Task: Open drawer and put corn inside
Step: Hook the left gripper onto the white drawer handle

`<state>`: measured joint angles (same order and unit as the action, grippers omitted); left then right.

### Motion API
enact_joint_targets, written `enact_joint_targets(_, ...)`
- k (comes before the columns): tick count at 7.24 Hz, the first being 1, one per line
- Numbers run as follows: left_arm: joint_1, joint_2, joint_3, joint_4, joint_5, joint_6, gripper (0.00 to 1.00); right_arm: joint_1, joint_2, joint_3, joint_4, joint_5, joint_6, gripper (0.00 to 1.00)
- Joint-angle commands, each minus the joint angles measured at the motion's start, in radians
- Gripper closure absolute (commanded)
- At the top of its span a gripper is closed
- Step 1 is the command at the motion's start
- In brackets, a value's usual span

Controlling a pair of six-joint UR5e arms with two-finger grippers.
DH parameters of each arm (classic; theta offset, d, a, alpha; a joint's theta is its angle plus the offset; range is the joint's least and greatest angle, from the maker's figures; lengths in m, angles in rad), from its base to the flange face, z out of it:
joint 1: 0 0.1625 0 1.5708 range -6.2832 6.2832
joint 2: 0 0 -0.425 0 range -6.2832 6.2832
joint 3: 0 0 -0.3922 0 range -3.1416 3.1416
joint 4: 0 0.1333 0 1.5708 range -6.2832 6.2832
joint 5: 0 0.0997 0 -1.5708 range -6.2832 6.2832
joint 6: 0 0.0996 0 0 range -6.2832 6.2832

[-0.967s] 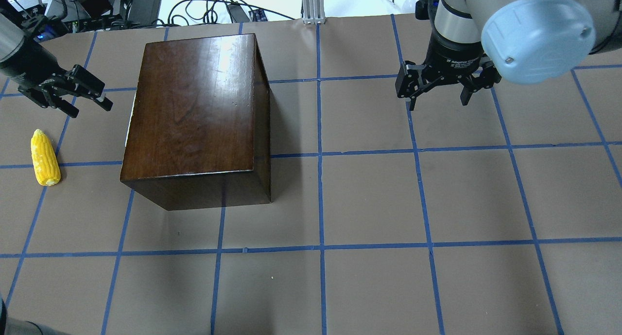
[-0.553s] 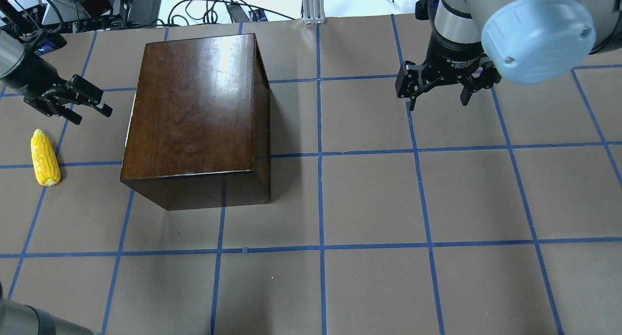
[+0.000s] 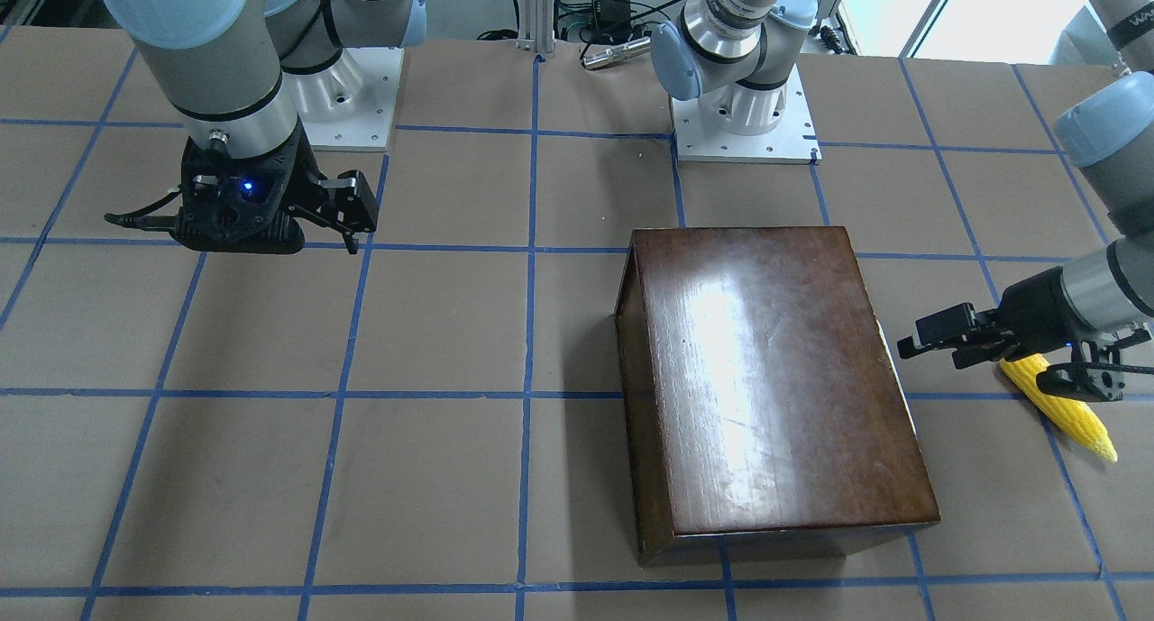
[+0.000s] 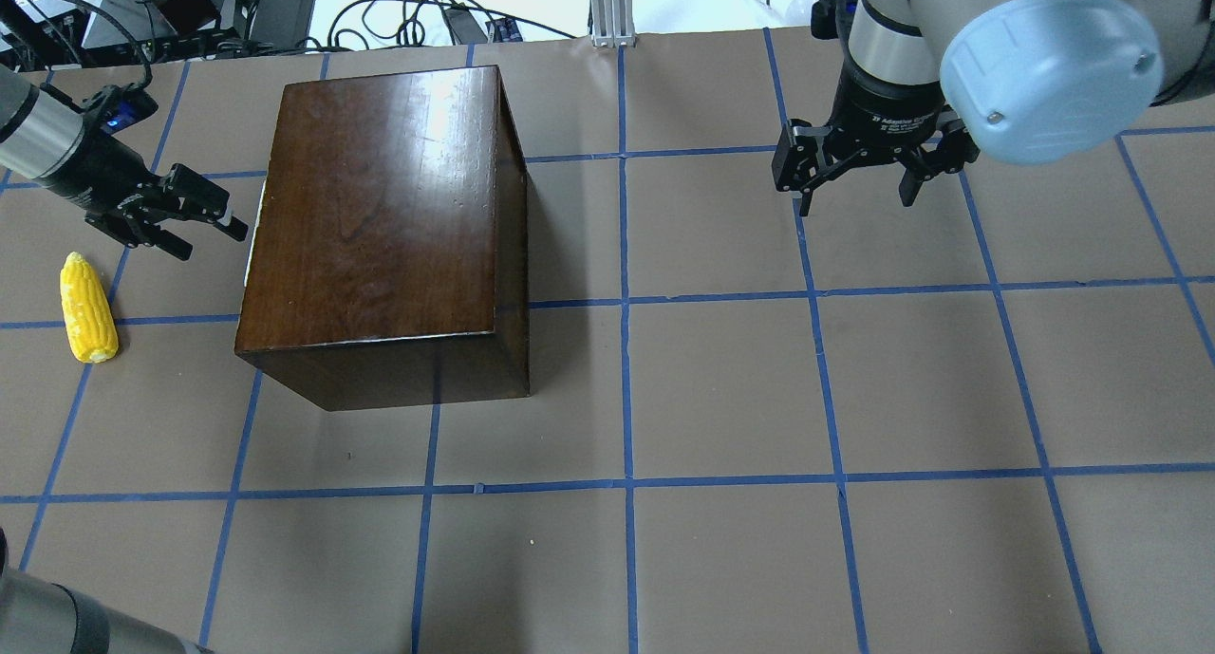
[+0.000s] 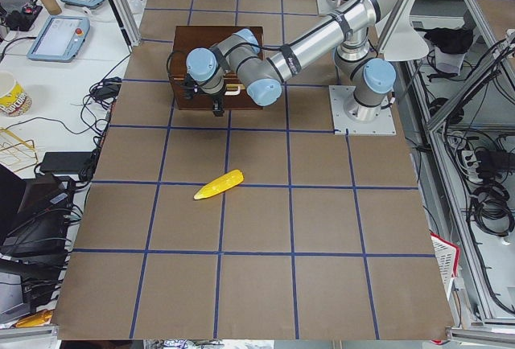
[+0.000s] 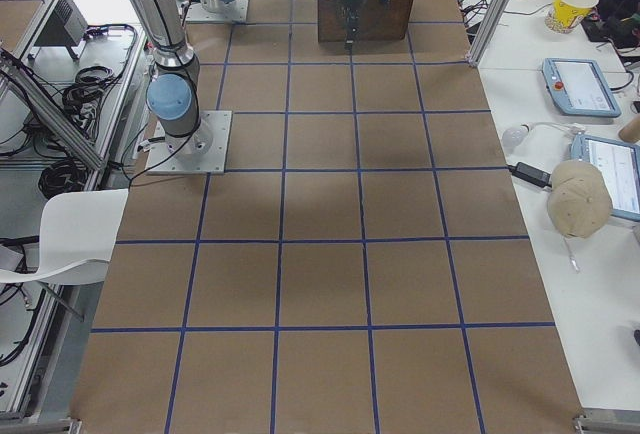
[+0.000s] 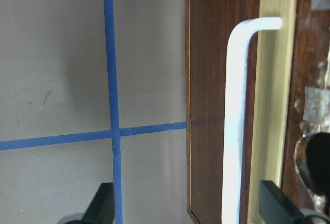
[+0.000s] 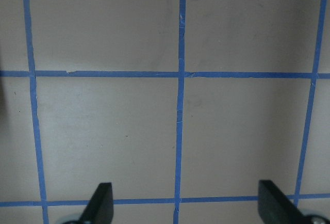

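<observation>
Bright, even light from above lays a broad white glare on the glossy top of the wooden box [image 4: 380, 208] and a soft shadow on the worktop [image 4: 854, 398] beside it. In the left wrist view the drawer [image 7: 206, 79] front and its white handle [image 7: 234, 131] look slightly blurred; the overhead view's far edge is washed out.
</observation>
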<state>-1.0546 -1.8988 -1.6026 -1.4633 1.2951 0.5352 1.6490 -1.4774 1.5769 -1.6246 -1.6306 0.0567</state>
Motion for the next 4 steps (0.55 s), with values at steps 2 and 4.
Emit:
enact_joint_targets(2,-0.002,-0.014,-0.003,0.003,-0.003,-0.001,0.0,0.0,0.0,0.0,0.0,0.0,0.0,0.0)
enact_joint_targets(4,-0.004,-0.02,-0.003,0.004,-0.003,0.002,0.0,0.0,0.0,0.0,-0.001,0.0,0.0,0.0)
